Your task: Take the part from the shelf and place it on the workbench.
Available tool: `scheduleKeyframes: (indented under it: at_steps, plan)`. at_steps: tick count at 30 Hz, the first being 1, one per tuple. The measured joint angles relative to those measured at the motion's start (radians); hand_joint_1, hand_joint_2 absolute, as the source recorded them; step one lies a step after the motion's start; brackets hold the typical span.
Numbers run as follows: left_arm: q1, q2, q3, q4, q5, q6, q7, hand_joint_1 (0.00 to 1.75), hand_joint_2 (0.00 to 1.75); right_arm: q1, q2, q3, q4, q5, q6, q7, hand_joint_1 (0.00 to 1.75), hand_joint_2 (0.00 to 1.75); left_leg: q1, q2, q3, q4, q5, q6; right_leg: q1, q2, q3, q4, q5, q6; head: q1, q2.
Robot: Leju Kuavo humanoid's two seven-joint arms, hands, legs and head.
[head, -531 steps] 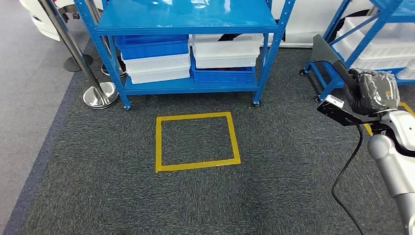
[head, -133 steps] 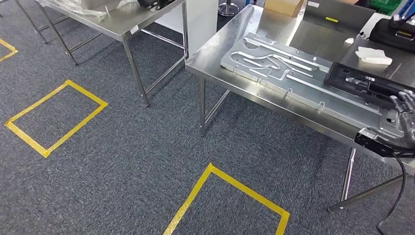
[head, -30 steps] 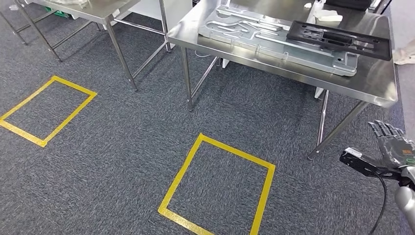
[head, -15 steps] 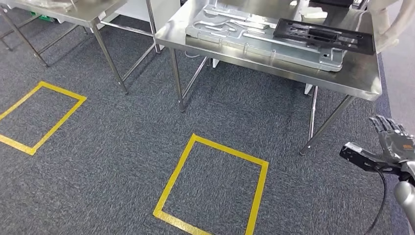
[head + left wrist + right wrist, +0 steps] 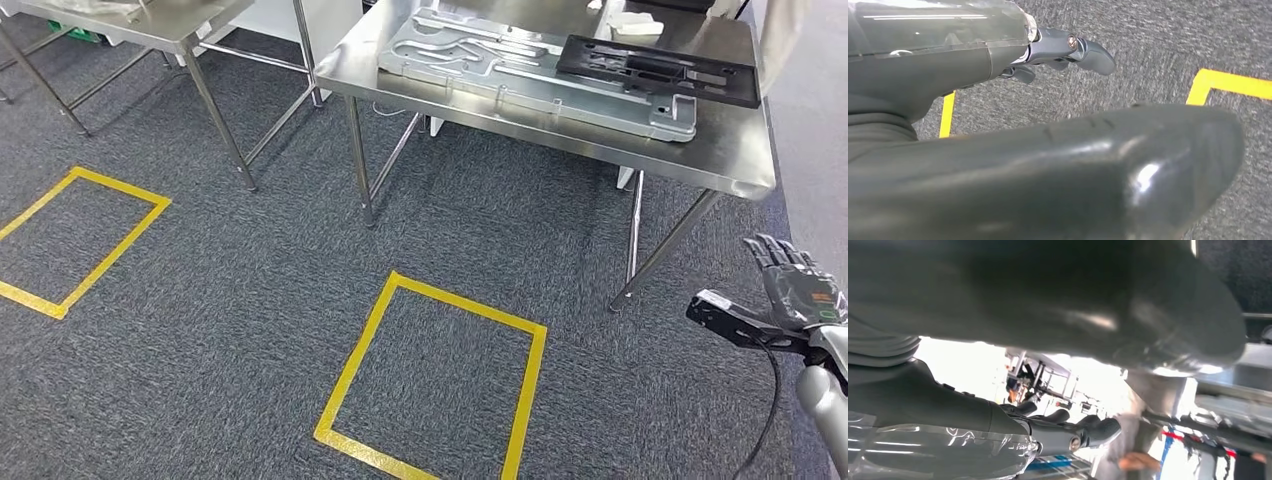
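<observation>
The black flat part (image 5: 655,70) lies on a silver fixture plate (image 5: 530,62) on the steel workbench (image 5: 740,165) at the top of the head view. My right hand (image 5: 790,285) hangs low at the right edge, below and in front of the bench's corner, fingers spread and empty. In the right wrist view the right hand (image 5: 998,420) has straight fingers (image 5: 1088,432) with nothing between them and the thumb. My left hand (image 5: 998,115) hangs over the carpet, its fingers (image 5: 1083,47) extended and empty.
A second steel table (image 5: 170,25) stands at the top left. Yellow tape squares (image 5: 440,380) (image 5: 80,240) mark the grey carpet. The workbench legs (image 5: 358,160) stand ahead. A person's white sleeve (image 5: 785,40) is at the bench's far right corner. A white block (image 5: 635,22) lies behind the part.
The part that my right hand held earlier now lies on the workbench, and that hand has dropped, empty. The view has shifted slightly. The person's sleeve has drawn back from the part.
</observation>
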Motion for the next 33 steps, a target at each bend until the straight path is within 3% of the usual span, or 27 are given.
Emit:
scheduleKeyframes:
  at_steps: [2,4,5,7,9,10,11,13,15,19,21,23,24,25,27,29,30,33]
  plan:
    - [0.0,0.0,0.0,0.0,0.0,0.0,0.0,0.0,0.0,0.005,0.0,0.0,-0.001,0.0,-0.002,0.0,0.0,0.0,-0.001,0.004,0.001,0.0,-0.002,-0.01,0.0,0.009,-0.002,-0.001,0.003,-0.011,0.0,0.0]
    - [0.0,0.0,0.0,0.0,-0.002,0.0,0.0,0.0,0.0,0.008,0.0,-0.001,-0.003,0.0,-0.002,0.0,0.0,0.0,0.0,0.003,-0.008,0.025,-0.023,-0.021,-0.006,0.014,-0.001,-0.005,0.006,-0.023,0.0,0.0]
    - [0.0,0.0,0.0,0.0,-0.003,0.0,0.0,0.0,0.0,0.01,0.0,-0.001,-0.005,0.0,-0.001,0.001,0.0,0.0,0.001,0.0,-0.025,0.065,-0.049,-0.026,-0.008,0.016,0.0,-0.007,0.007,-0.028,0.0,0.0]
    - [0.0,0.0,0.0,0.0,-0.006,0.001,0.0,0.0,0.0,0.016,0.001,-0.001,-0.007,0.0,0.0,0.003,0.0,0.0,0.006,-0.004,-0.084,0.198,-0.116,-0.034,-0.007,0.018,-0.001,-0.006,0.007,-0.034,0.0,0.0]
    - [0.002,0.0,0.0,0.0,-0.008,0.001,0.0,0.0,0.0,0.026,0.001,-0.001,-0.008,0.002,0.0,0.007,0.0,0.0,0.008,-0.004,-0.129,0.294,-0.144,-0.036,-0.006,0.023,-0.001,-0.006,0.007,-0.034,0.0,0.0]
    - [0.002,0.0,0.001,0.0,-0.009,0.001,0.0,0.0,0.0,0.03,0.001,-0.002,-0.009,0.003,-0.001,0.009,0.0,0.0,0.008,-0.004,-0.125,0.284,-0.128,-0.034,-0.005,0.026,0.0,-0.006,0.007,-0.034,0.0,0.0]
    - [0.003,0.0,0.001,0.0,-0.009,0.001,0.0,0.0,0.0,0.034,0.002,-0.003,-0.011,0.005,-0.001,0.011,0.0,0.0,0.008,-0.005,-0.101,0.233,-0.094,-0.031,-0.005,0.03,0.001,-0.006,0.007,-0.033,0.0,0.0]
    - [0.002,0.001,0.001,0.0,-0.009,0.002,0.0,0.0,0.0,0.037,0.002,-0.006,-0.016,0.006,-0.002,0.012,0.0,0.0,0.007,-0.016,-0.03,0.084,-0.027,-0.02,-0.003,0.037,0.003,-0.005,0.006,-0.03,0.0,0.0]
    - [0.001,0.001,0.002,0.0,-0.01,0.002,0.001,0.0,0.0,0.039,0.002,-0.008,-0.019,0.006,-0.003,0.014,0.0,0.0,0.004,-0.025,0.005,0.007,-0.006,-0.013,-0.002,0.043,0.001,-0.005,0.007,-0.021,0.0,0.0]
    - [0.0,0.0,0.002,0.0,-0.01,0.003,0.001,0.0,0.0,0.047,-0.002,-0.011,-0.023,0.006,-0.004,0.015,0.0,0.0,0.004,-0.016,0.011,-0.014,0.004,0.008,-0.007,0.041,-0.006,0.008,-0.002,0.004,0.0,0.0]
    - [0.0,0.0,0.002,0.0,-0.01,0.003,0.001,0.0,0.0,0.047,-0.005,-0.013,-0.025,0.006,-0.005,0.015,0.0,0.0,0.007,-0.01,0.013,-0.025,0.012,0.017,-0.008,0.029,-0.044,0.09,-0.054,0.01,0.0,0.0]
    - [0.001,0.0,0.002,0.0,-0.01,0.003,0.001,0.0,0.0,0.051,-0.006,-0.015,-0.025,0.006,-0.005,0.015,0.0,0.0,0.006,-0.007,0.01,-0.025,0.013,0.019,-0.008,0.025,-0.105,0.219,-0.112,0.016,0.0,0.0]
    - [0.001,0.0,0.002,0.0,-0.01,0.003,0.001,0.0,0.0,0.054,-0.006,-0.015,-0.024,0.006,-0.005,0.015,0.0,0.0,0.006,-0.005,0.009,-0.023,0.012,0.019,-0.009,0.024,-0.124,0.259,-0.121,0.018,0.0,0.0]
    - [0.001,0.0,0.002,0.0,-0.01,0.003,0.002,0.0,0.0,0.057,-0.006,-0.015,-0.024,0.006,-0.005,0.015,0.0,0.0,0.005,-0.003,0.008,-0.021,0.011,0.018,-0.01,0.023,-0.125,0.262,-0.11,0.02,0.0,0.0]
    - [0.001,-0.001,0.002,0.0,-0.011,0.003,0.003,0.0,0.0,0.057,-0.006,-0.017,-0.024,0.006,-0.009,0.015,0.0,0.0,0.006,0.001,0.009,-0.015,0.008,0.015,-0.01,0.014,-0.07,0.156,-0.046,0.02,0.0,0.0]
    - [0.0,-0.002,0.003,0.0,-0.012,0.003,0.003,0.0,0.0,0.052,-0.006,-0.02,-0.024,0.007,-0.013,0.012,0.0,0.0,0.002,0.004,0.007,-0.007,0.002,0.007,-0.006,0.0,-0.01,0.035,-0.003,0.012,0.0,0.0]
    - [0.0,-0.002,0.003,0.0,-0.012,0.004,0.002,0.0,0.0,0.047,-0.006,-0.022,-0.024,0.007,-0.014,0.01,0.0,0.0,0.0,0.006,0.005,-0.005,0.0,0.003,-0.004,-0.003,0.002,0.005,0.002,0.006,0.0,0.0]
    - [-0.001,-0.001,0.005,0.0,-0.015,0.007,0.0,0.0,0.0,0.033,-0.006,-0.026,-0.028,0.005,-0.019,0.002,0.0,0.0,-0.003,0.012,0.003,-0.001,-0.003,-0.011,-0.002,0.006,0.001,-0.003,0.003,-0.012,0.0,0.0]
